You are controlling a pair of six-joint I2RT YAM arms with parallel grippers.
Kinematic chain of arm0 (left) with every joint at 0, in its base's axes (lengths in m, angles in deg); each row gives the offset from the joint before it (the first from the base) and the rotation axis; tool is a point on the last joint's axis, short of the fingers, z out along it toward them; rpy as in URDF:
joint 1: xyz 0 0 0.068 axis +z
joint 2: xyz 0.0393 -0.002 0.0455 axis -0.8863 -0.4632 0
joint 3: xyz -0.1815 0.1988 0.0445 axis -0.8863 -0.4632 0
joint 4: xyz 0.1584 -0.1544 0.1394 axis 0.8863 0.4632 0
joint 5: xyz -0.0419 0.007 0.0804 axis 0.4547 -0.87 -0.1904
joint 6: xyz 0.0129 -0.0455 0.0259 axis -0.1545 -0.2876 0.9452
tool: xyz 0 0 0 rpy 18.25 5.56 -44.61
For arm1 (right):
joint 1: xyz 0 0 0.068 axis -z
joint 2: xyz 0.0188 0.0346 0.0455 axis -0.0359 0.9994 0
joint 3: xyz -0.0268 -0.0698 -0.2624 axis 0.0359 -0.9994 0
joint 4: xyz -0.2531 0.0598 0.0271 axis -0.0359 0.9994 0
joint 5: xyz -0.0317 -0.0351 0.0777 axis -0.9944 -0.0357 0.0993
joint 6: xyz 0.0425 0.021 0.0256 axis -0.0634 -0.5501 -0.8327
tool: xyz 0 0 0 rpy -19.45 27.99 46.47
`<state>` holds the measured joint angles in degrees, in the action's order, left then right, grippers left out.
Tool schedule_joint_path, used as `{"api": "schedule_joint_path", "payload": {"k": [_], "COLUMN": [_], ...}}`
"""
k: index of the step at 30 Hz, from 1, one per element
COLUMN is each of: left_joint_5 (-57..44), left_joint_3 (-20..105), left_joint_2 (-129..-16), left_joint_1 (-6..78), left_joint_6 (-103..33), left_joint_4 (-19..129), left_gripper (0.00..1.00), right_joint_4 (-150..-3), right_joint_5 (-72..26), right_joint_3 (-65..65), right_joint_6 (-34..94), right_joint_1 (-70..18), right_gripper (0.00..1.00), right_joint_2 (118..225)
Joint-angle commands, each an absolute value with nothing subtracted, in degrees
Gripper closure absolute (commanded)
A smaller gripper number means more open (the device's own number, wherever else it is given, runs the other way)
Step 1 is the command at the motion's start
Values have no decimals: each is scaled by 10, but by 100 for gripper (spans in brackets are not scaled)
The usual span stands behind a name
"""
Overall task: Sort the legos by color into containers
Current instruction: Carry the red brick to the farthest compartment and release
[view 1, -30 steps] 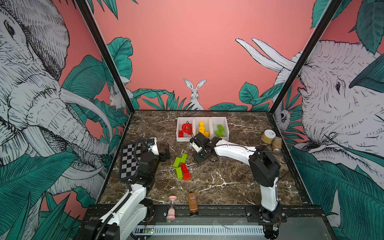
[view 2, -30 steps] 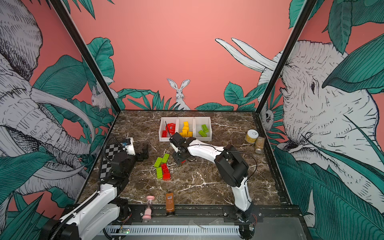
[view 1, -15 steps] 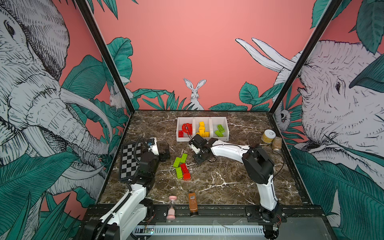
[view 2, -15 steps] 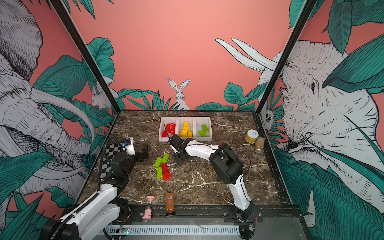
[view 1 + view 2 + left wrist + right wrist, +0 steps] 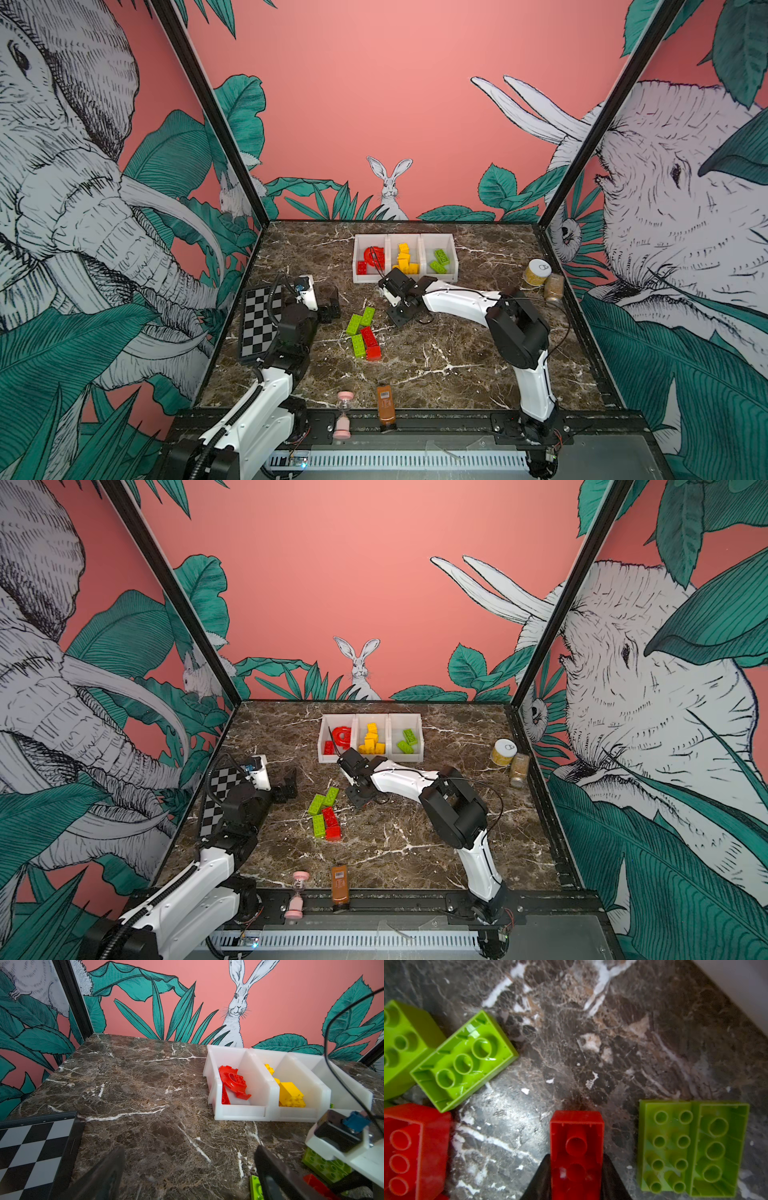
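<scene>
The right gripper (image 5: 576, 1159) is seen low over the brown marble-patterned tabletop (image 5: 457, 353). A small red hollow plastic brick (image 5: 577, 1132) is clamped between its black fingers (image 5: 539, 1180), open underside up. Both long walls are pressed, so the jaws are drawn in to the brick's narrow width. Whether the brick is clear of the marble cannot be told, and in both top views it is hidden beneath the wrist.

The left gripper (image 5: 330, 305) is held spread wide and empty at nine o'clock of the table, beside the black-and-white checkered board (image 5: 257, 328).

The three joined white plastic open-top bins (image 5: 436, 241) are found at twelve o'clock of the table. Red pieces lie in the bin at eleven o'clock of the right gripper, and that bin is judged the destination. Loose lime-green and red plastic bricks (image 5: 368, 336) are left at eight o'clock of that gripper.

The red brick is judged light, rigid and hardly fragile. Its glossy walls are likely slippery, though. A hold across the long walls near the middle is favoured, since one taken toward an end could let the brick swivel.
</scene>
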<state>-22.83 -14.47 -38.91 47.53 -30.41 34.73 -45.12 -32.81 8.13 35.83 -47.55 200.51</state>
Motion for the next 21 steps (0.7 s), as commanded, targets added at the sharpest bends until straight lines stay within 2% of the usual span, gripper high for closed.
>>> {"api": "schedule_joint_path", "payload": {"k": [1,8,21], "left_joint_5": [-233,-231,-227], "left_joint_3": [-150,-150,-147], "left_joint_2": [-381,-383,-385], "left_joint_1": [473,473,473], "left_joint_6": [-304,-305,-306], "left_joint_4": [347,347,347], "left_gripper": [2,2,2], "right_joint_4": [-469,-506,-568], "right_joint_5": [-333,-350,-364], "right_joint_3": [79,129,346], "right_joint_6": [358,365,361], "right_joint_1": [-479,-478,-450], "right_gripper": [75,77,78], "right_joint_2": [1962,1948,2075]}}
